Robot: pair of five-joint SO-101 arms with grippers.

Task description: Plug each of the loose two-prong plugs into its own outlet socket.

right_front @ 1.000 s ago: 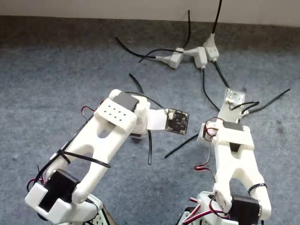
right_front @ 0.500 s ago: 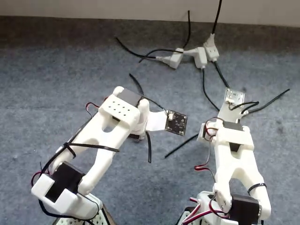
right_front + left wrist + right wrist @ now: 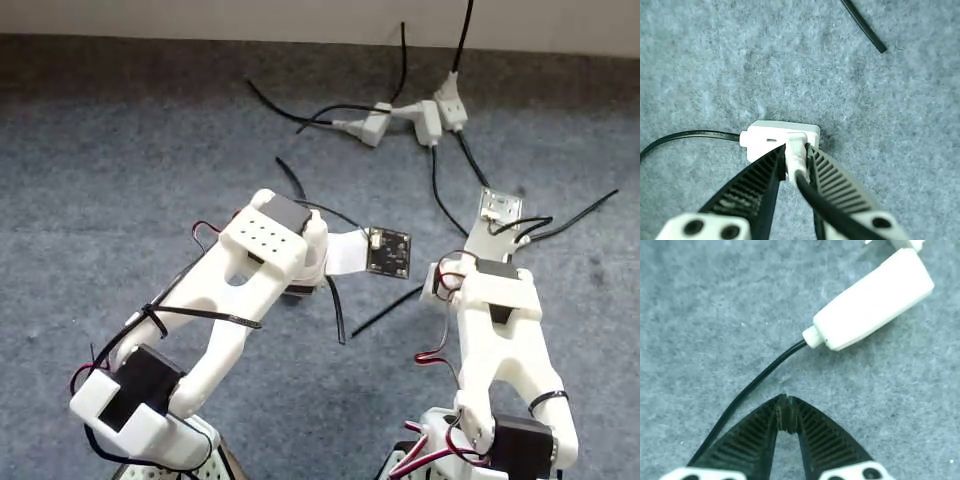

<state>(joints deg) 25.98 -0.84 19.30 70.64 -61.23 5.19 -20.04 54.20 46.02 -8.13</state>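
In the left wrist view my left gripper [image 3: 796,150] is shut on a white two-prong plug [image 3: 795,156] whose black cord runs back between the fingers. The plug's front meets a white outlet socket [image 3: 771,139] lying flat on the grey carpet, with its own black cord [image 3: 685,136] leading away. My right gripper [image 3: 786,402] is shut with nothing in it, a short way from another white socket block [image 3: 872,300] with a black cord [image 3: 757,382]. From above, the left arm [image 3: 270,250] covers its plug and socket. The right arm [image 3: 495,310] points toward the back.
A cluster of white plug and socket blocks [image 3: 428,120] with black cords lies at the back by the wall. Loose black cords [image 3: 385,310] cross the carpet between the arms. A cord end [image 3: 862,25] lies beyond the left gripper.
The left arm has swung a little to the right, carrying its wrist and the hanging black cord with it. The right arm has stayed still.
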